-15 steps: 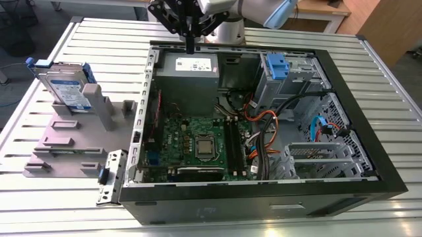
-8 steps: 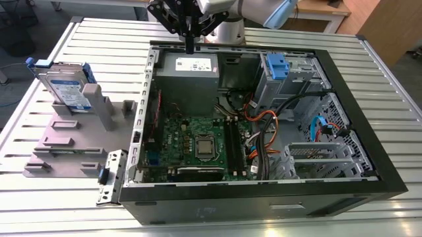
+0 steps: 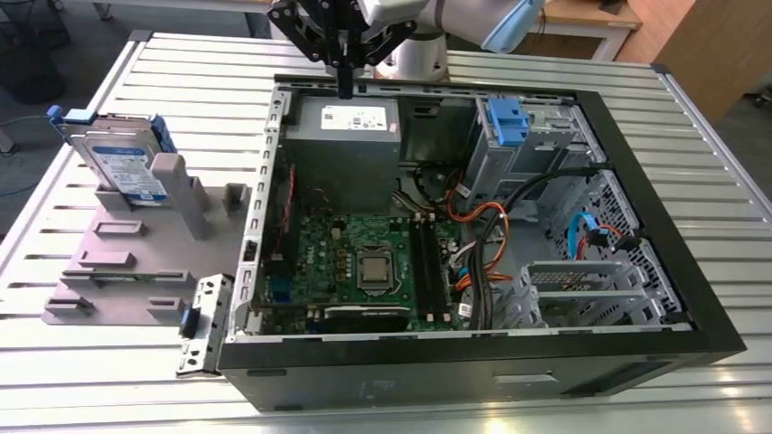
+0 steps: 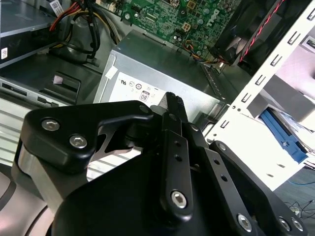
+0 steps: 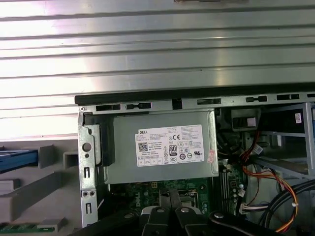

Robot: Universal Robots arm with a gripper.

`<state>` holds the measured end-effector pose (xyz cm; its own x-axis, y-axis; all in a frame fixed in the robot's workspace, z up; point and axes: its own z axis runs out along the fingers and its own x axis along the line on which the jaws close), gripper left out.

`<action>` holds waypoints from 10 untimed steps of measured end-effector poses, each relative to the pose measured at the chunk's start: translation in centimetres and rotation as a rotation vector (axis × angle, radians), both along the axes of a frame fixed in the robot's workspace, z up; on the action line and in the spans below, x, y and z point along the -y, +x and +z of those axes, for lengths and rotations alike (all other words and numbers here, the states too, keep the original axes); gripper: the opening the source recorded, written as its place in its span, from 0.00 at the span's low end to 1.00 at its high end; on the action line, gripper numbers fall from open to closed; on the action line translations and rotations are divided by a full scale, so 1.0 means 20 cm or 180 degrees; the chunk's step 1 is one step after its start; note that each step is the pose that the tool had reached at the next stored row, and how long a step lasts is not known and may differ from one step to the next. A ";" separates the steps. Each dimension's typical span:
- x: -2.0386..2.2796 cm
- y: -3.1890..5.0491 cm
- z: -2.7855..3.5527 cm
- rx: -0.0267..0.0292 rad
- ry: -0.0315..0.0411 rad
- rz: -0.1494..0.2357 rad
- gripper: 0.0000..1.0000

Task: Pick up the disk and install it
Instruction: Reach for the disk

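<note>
The black gripper (image 4: 173, 100), fingers (image 4: 172, 107) pressed together, hangs above the grey box (image 4: 162, 59) near the green board (image 4: 162, 12).

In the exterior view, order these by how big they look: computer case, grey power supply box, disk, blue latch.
Largest to smallest:
1. computer case
2. grey power supply box
3. disk
4. blue latch

A white sticker (image 5: 170, 146) on the grey box (image 5: 123, 147) carries black print, a small square code and a row of approval marks; the fine lines are too small to make out. The disk (image 3: 90, 149) bears a blue-and-white label (image 3: 130, 172), its wording probably illegible at this range.
</note>
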<state>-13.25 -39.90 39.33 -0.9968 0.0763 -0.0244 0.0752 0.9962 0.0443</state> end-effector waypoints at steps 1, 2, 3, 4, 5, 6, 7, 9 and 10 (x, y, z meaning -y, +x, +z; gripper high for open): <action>0.000 -0.006 0.000 0.0000 0.0000 0.0000 0.11; 0.000 -0.012 0.000 0.0000 0.0000 0.0000 0.11; 0.000 -0.018 0.000 0.0000 0.0000 0.0000 0.11; 0.000 -0.024 0.000 0.0000 0.0000 0.0000 0.11; 0.000 -0.037 0.000 0.0000 0.0000 0.0000 0.11; 0.000 -0.044 0.000 0.0000 0.0000 0.0000 0.11; 0.000 -0.052 0.000 0.0000 0.0000 0.0000 0.11; 0.000 -0.067 -0.001 0.0000 0.0000 0.0001 0.11; 0.000 -0.077 -0.001 0.0000 0.0000 0.0000 0.11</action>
<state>-14.79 -39.89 39.31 -0.9968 0.0762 -0.0245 0.0751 0.9962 0.0444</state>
